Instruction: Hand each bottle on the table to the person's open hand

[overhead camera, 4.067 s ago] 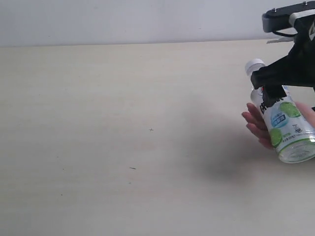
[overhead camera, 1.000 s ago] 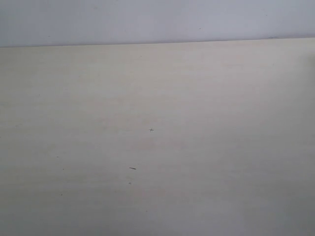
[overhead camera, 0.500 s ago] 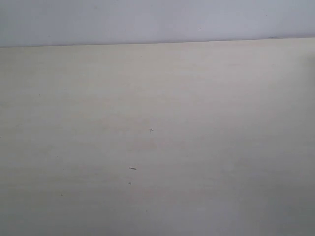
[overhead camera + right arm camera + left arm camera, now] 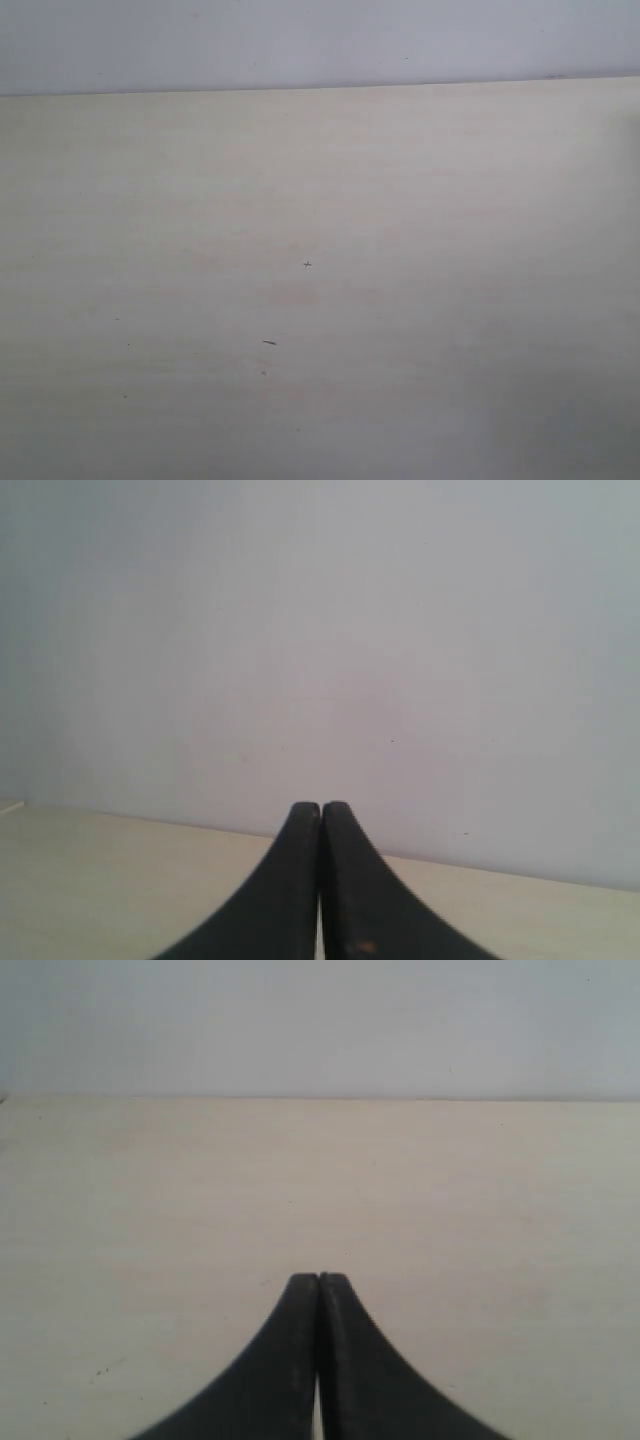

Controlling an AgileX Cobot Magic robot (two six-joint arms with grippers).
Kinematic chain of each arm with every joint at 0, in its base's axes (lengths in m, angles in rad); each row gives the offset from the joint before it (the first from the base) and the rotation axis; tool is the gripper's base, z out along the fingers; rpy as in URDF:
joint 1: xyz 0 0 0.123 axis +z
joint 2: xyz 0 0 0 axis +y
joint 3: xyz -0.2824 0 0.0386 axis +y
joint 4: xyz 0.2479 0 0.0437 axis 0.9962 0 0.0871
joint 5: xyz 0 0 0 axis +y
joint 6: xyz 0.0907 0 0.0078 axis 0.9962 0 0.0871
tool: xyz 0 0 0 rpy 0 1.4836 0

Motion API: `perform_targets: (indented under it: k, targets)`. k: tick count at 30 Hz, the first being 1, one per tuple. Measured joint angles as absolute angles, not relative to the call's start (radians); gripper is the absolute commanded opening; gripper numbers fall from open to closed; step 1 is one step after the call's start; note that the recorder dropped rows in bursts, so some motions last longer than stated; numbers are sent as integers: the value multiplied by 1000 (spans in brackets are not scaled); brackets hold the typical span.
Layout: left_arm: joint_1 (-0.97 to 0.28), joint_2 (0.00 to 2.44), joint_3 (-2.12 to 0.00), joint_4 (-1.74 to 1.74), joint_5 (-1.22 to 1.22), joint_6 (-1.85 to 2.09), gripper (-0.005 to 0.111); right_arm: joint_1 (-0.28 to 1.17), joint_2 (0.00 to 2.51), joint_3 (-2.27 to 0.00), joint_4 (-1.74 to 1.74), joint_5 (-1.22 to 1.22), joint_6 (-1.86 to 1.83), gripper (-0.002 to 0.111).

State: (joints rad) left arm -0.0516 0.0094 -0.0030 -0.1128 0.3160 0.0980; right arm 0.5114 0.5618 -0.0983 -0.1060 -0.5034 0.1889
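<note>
The pale beige table (image 4: 320,280) fills the exterior view, and no bottles and no person's open hand show in any view. Neither arm appears in the exterior view. My left gripper (image 4: 318,1278) is shut, its black fingertips pressed together with nothing between them, over the table (image 4: 150,1190). My right gripper (image 4: 320,806) is also shut and empty, pointing toward the far wall above the table (image 4: 90,880).
A plain pale grey wall (image 4: 320,40) runs behind the table's far edge. A few tiny dark specks (image 4: 269,342) mark the tabletop near the middle.
Four seconds ago my right gripper held a green-spotted bottle over a hand at the right edge. Gripper, bottle and hand have left the exterior view. Nothing differs in that view over the last second.
</note>
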Motion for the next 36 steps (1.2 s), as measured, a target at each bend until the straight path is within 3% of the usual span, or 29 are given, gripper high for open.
perform_targets:
  k: [36]
  targets:
    - [-52, 7, -3, -113, 359, 98, 1, 511, 562, -98, -106, -502, 189, 0]
